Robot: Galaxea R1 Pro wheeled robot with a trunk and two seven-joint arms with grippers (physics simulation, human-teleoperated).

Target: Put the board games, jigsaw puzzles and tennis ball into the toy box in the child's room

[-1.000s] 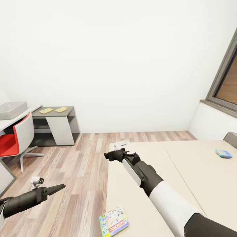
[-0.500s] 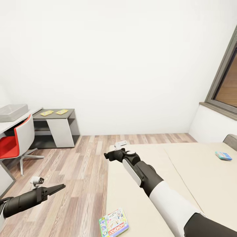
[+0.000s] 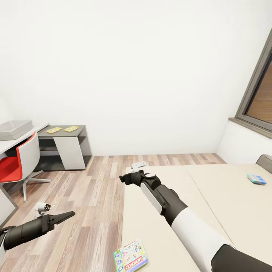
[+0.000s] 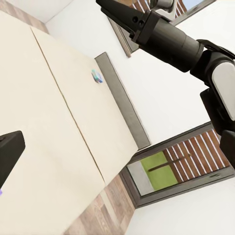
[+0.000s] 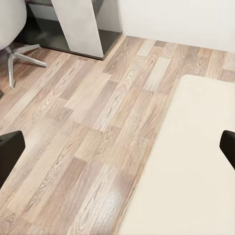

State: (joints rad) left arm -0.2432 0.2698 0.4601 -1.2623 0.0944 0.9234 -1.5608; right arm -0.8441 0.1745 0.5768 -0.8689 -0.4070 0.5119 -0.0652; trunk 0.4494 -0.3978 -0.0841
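Note:
A white-and-green board game [image 3: 130,256] lies near the foot of the bed [image 3: 226,211], and a small blue board game [image 3: 256,179] lies far over by the headboard, also seen as a speck [image 4: 97,76]. The grey toy box [image 3: 14,129] stands on the pale table [image 3: 11,141] at far left. Two flat yellow jigsaw puzzles [image 3: 53,130] [image 3: 70,129] lie on the lower dark cabinet. My right gripper [image 3: 121,178] hovers open over the bed's corner, its fingers [image 5: 10,152] wide apart. My left gripper [image 3: 71,214] hangs over the floor, open and holding nothing. The tennis ball is out of view.
A red-and-white swivel chair [image 3: 17,160] stands in front of the table. The dark grey cabinet [image 3: 64,147] sits against the back wall. Wooden floor [image 3: 90,189] runs between the desk side and the bed. A window [image 3: 260,98] is on the right wall.
The whole view dropped slightly a second ago, so the camera tilted a little. Both arms and the toys stayed as they were.

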